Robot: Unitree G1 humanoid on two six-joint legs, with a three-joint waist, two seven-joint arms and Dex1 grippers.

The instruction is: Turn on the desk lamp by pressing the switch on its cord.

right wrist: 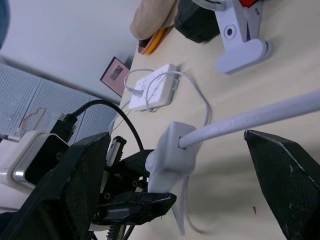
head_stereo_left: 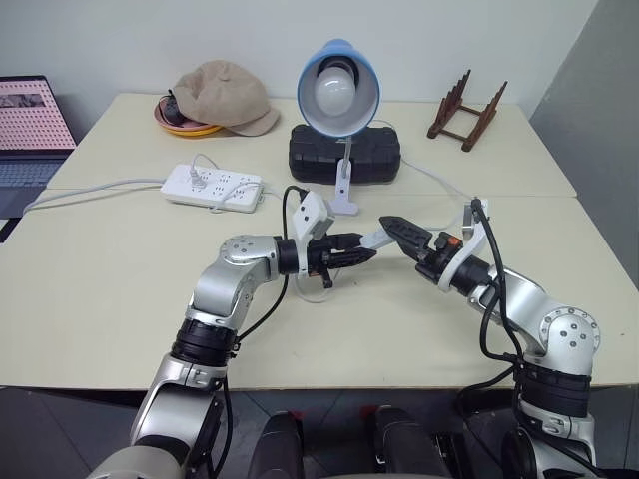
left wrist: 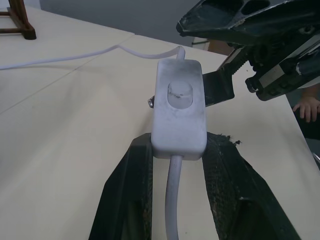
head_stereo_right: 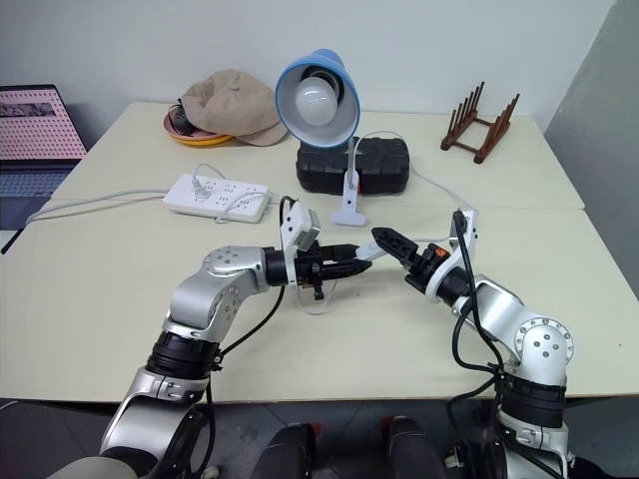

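The desk lamp (head_stereo_left: 337, 88), with its light-blue shade and white bulb, stands unlit at the back of the table on its white clip base (head_stereo_left: 344, 205). My left gripper (head_stereo_left: 364, 253) is shut on the switch (left wrist: 179, 110), holding it above the table with its rocker button facing up. The thin white cord (left wrist: 100, 52) runs on from the switch's far end. My right gripper (head_stereo_left: 397, 230) is open and points at the switch from the right. In the right wrist view the switch (right wrist: 172, 147) sits between its two fingers, untouched.
A white power strip (head_stereo_left: 212, 187) lies at the left with its thick cable. A black case (head_stereo_left: 344, 152) sits behind the lamp, a cap (head_stereo_left: 225, 95) on a bowl at back left, a wooden rack (head_stereo_left: 466, 112) at back right, a laptop (head_stereo_left: 30, 125) at far left.
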